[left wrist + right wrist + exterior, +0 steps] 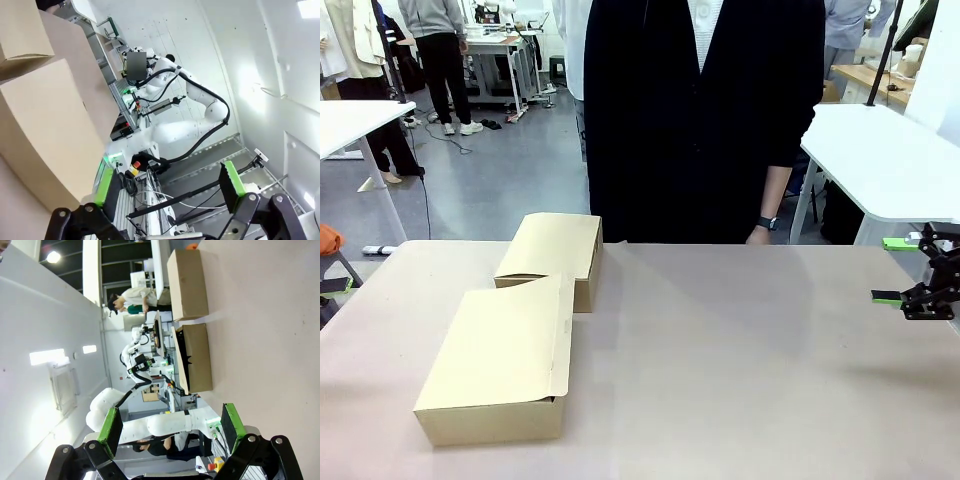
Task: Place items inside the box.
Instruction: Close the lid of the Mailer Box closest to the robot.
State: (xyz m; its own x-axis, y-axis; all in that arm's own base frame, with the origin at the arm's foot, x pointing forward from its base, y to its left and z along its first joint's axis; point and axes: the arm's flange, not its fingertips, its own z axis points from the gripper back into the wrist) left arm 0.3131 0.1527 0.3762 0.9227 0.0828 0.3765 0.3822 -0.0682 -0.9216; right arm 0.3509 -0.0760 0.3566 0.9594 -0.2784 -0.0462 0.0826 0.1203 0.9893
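The bench (740,360) spreads out in front of me, a pale pinkish surface, with a person (705,110) in dark clothes standing at its far edge; one hand (758,236) hangs down by the edge, with a wristwatch on it.

The box (498,362) I am meant to fill lies on the left half of the bench, near my side: flat tan cardboard, its top flap lying over it but ajar on one side, with something black showing inside. A second cardboard box (555,255) of the same colour sits just behind it, toward the person, and the two look to touch at a corner. In the right wrist view both boxes lie well off across the bare bench, seen sideways. In the left wrist view the nearer box looms large on the left of the picture.

My right pincer (900,270) hangs above the right edge of the bench, well apart from the boxes. Its green pads (231,421) stand wide apart with nothing between them.

My left pincer (167,192) is also spread wide, green pads (231,179) far apart and nothing gripped, high above the bench and well apart from the box.
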